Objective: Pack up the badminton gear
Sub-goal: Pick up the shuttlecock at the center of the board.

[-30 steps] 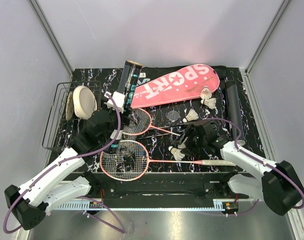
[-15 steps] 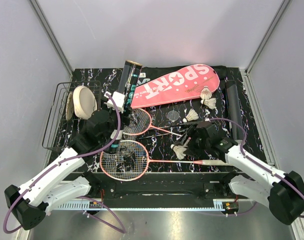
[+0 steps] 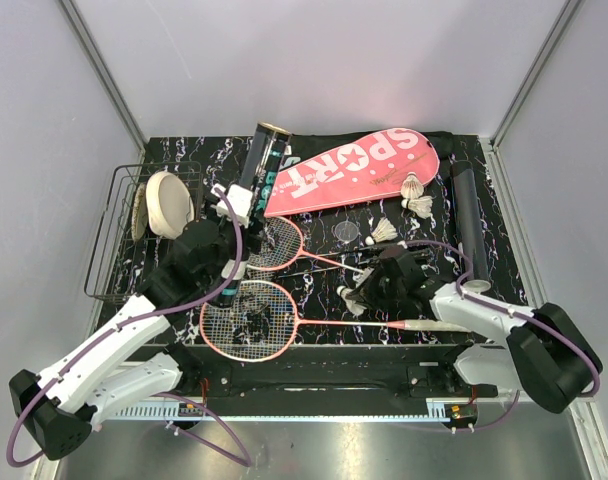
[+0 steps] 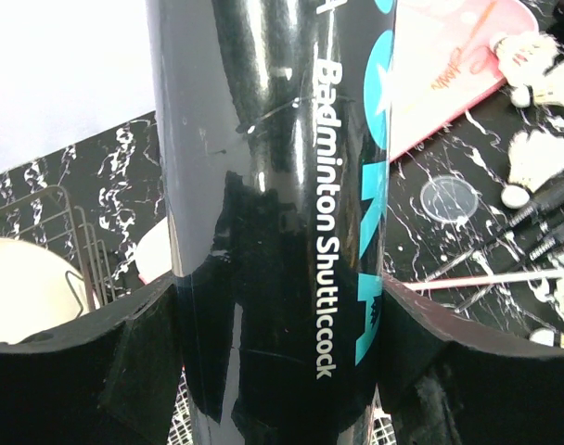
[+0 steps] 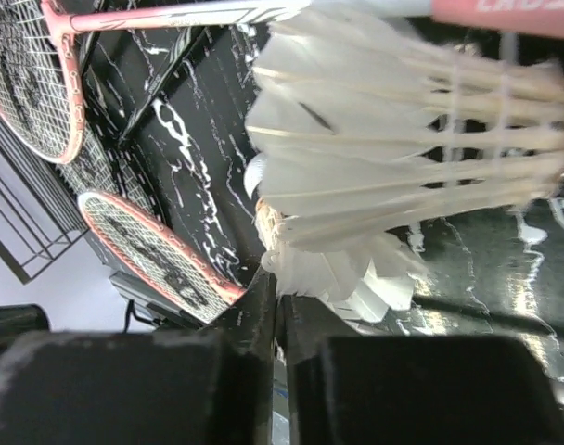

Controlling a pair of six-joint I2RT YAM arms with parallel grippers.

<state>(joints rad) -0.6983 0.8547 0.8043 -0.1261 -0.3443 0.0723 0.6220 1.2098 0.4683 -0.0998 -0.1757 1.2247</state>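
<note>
Two tools, both occupied. Left tool: clamped round the dark tube, which is held tilted above the worktop. Right tool: jaws nearly together, pinching the feathers of a shuttlecock. Near racket and far racket: flat on the worktop. Pink case: at the back.
</note>
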